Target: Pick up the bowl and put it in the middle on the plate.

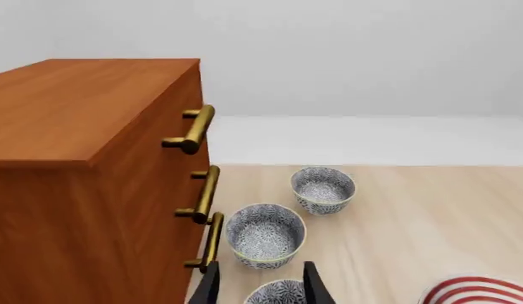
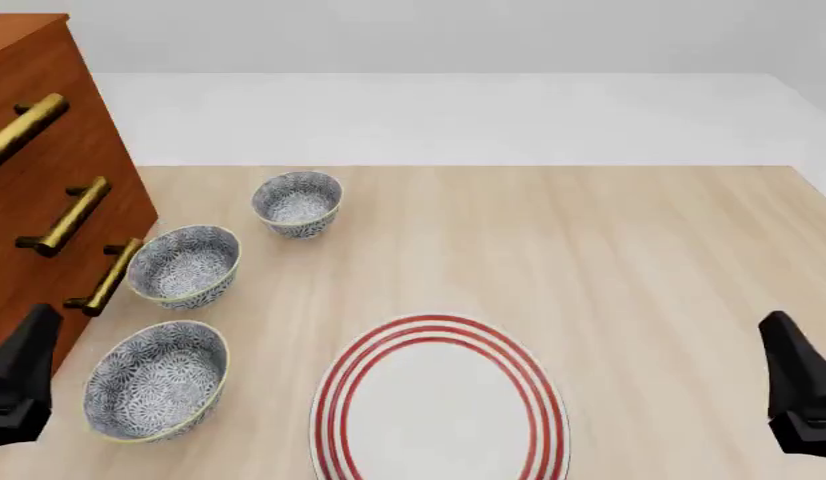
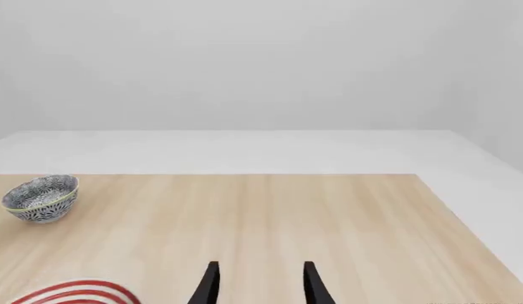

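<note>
You have not started: all three patterned bowls stand on the counter (image 2: pixel 627 260), and the plate (image 2: pixel 440 405) is bare. The bowl (image 2: pixel 156 380) nearest your left claw (image 1: pixel 259 285) sits left of the plate. Both it and the right claw (image 3: pixel 258 285) hang open, gripping nothing.

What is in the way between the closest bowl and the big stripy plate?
Nothing visible. Only bare table lies between the closest bowl and the plate. The middle bowl and far bowl sit farther back, off that path. Nothing separates the open left gripper from the closest bowl either.
</note>
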Motion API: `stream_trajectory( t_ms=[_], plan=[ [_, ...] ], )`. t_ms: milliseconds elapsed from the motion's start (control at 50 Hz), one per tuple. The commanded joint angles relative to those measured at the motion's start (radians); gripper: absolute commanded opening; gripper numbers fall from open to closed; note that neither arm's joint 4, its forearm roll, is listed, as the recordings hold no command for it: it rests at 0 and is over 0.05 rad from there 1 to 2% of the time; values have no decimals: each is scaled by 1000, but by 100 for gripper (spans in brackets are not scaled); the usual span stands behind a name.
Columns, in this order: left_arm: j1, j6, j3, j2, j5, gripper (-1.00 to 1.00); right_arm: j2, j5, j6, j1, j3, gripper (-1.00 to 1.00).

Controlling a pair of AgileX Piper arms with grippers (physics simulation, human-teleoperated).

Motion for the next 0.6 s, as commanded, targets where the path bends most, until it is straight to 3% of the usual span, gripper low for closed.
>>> stream_trajectory(
  t_ms=[20,320,600],
  plan=[
    [-25,-14,47,-44,-52,100,5,10,5,3,-8,100],
    [-50,-23,23,-26,-30,100,-2,6,-6,3,-9,100],
    [-90,-40,-195,-56,229,100,-2,1,-8,3,-6,100]
  ],
)
